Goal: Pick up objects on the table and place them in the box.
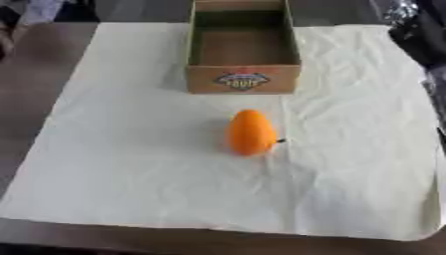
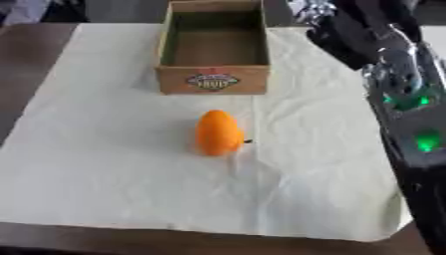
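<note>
An orange, egg-shaped fruit (image 1: 251,132) with a small dark stem lies on its own in the middle of the white cloth (image 1: 131,164). Behind it stands an open cardboard box (image 1: 243,50) with a printed label on its front wall; nothing shows inside it. My right arm (image 2: 409,114), black and silver with green lights, runs along the right edge in the right eye view. Its hand (image 2: 348,35) is a dark shape beside the box's far right corner, well away from the fruit. My left hand shows in no view.
The cloth is creased and covers most of the dark brown table (image 1: 35,89), which shows bare at the left and along the front edge. Dark and silver shapes (image 1: 409,20) sit at the far right corner.
</note>
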